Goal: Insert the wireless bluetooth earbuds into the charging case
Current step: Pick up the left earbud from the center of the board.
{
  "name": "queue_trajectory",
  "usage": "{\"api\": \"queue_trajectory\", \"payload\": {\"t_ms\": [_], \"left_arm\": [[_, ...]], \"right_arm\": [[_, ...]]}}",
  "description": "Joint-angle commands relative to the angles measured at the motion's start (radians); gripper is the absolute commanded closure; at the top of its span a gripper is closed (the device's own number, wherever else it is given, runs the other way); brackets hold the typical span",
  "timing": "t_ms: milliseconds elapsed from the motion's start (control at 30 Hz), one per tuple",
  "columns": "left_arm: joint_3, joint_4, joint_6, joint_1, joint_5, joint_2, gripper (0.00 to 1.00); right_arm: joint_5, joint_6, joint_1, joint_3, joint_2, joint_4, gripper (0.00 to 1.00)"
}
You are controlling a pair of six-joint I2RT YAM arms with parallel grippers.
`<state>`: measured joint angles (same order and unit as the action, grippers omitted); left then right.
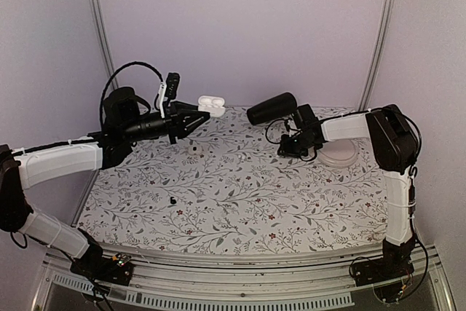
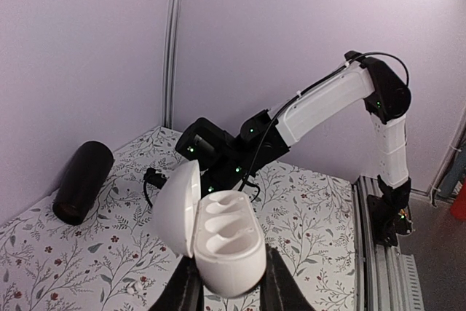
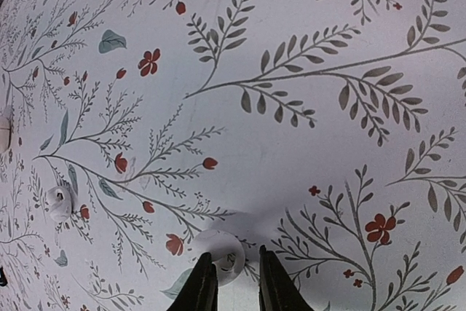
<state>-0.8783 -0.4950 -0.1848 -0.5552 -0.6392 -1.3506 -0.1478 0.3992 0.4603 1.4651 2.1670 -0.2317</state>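
The charging case (image 1: pixel 211 105) is white and its lid is open. My left gripper (image 1: pixel 195 118) is shut on it and holds it high above the far left of the table. In the left wrist view the case (image 2: pixel 226 242) sits between my fingers and both sockets are empty. My right gripper (image 1: pixel 287 148) is low over the table at the right, its jaws a narrow gap apart. In the right wrist view a tiny white round piece (image 3: pixel 222 249), possibly an earbud, lies on the cloth at the gripper (image 3: pixel 237 282), partly under the left finger. A second such piece lies further left.
A white round lump (image 1: pixel 194 149) lies on the flowered cloth below the case, and shows in the left wrist view (image 2: pixel 132 289) and the right wrist view (image 3: pixel 60 202). A tiny black bit (image 1: pixel 172 199) lies nearer. A black cylinder (image 1: pixel 271 108) and a pale round dish (image 1: pixel 339 154) flank the right gripper.
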Motion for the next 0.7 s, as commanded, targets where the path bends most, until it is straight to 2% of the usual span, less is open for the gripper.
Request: {"api": "queue_trajectory", "payload": {"t_ms": [0,667], "left_arm": [[-0.03,-0.004,0.004,0.012,-0.008,-0.002,1.0],[-0.034,-0.007,0.001,0.011,-0.014,-0.011,1.0]], "right_arm": [[-0.001,-0.009,0.007,0.027,0.018,0.0,0.78],[0.019,-0.03,0.038,0.039,0.049,-0.03,0.75]]}}
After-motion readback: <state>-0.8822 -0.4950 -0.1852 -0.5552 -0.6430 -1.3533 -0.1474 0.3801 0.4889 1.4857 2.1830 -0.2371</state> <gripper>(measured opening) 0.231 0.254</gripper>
